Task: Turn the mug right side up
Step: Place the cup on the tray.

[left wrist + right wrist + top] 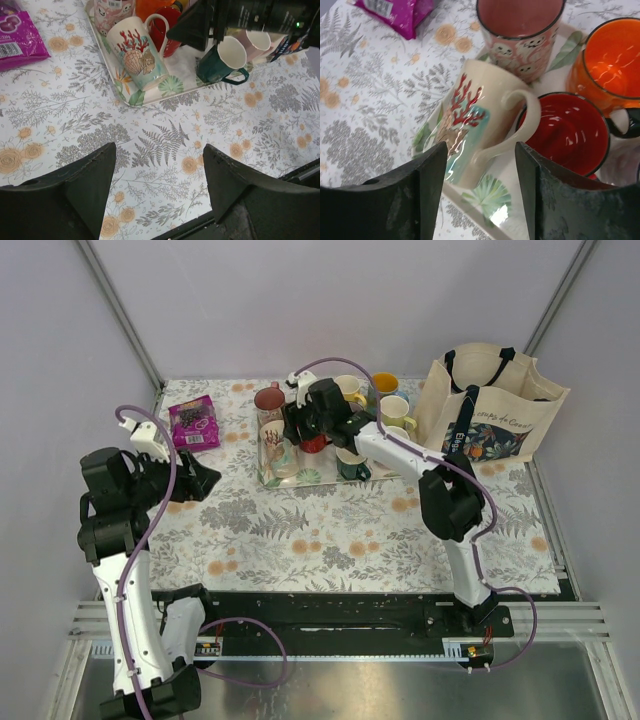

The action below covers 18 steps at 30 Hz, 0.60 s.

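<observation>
mug (268, 398): salmon-pink with pale faces printed on its side; it stands upright, mouth up, and the pink inside shows in the right wrist view.
mug's place: far left corner of the tray (262, 478), which sits at the back of the flowered tablecloth (330, 530).
nearest neighbour: a cream coral mug (465, 125) with red coral and a shell on it lies on its side just on the near side of the mug, with its handle toward the red mug (565, 130); whether the 2 touch cannot be told.
other cups on the tray: an orange mug (615, 55) beside the red one; a dark green mug (215, 67) near the front right edge, upright, its white inside showing in the left wrist view.
right gripper (293, 428): reached out over the left part of the tray, its 2 fingers parted about halfway with nothing clamped; in its own camera the coral mug shows in the gap beyond the tips, and the task's mug lies further off, apart from both fingers.
left gripper (160, 150): over bare tablecloth to the left of the tray, its 2 fingers spread wide, nothing between them.
off the tray: a purple packet (194, 423) on the cloth at far left; a printed tote bag (495, 405) at far right.
</observation>
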Motion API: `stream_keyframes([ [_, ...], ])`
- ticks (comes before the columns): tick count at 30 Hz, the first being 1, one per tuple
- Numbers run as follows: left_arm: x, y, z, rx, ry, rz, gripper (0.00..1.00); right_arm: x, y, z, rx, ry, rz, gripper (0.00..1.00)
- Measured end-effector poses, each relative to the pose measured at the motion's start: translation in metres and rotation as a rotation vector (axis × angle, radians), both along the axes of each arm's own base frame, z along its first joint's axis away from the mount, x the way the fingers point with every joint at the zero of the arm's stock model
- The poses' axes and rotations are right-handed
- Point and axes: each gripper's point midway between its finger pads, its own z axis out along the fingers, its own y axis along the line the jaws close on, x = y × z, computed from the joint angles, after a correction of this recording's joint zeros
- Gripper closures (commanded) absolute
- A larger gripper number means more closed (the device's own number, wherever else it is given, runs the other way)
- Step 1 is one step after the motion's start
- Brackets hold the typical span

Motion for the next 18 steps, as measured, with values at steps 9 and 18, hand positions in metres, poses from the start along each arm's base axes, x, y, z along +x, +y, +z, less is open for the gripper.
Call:
stream_keyframes([
  [9, -0.008, -0.001, -0.009, 0.023, 0.020, -0.010, 0.26, 0.041, -0.004, -0.027, -0.028, 0.011, -0.077, 0.34],
  [18, -0.010, 0.000, -0.017, 0.028, 0.032, -0.011, 0.26, 0.050, -0.003, -0.041, -0.015, 0.097, -0.090, 0.57],
])
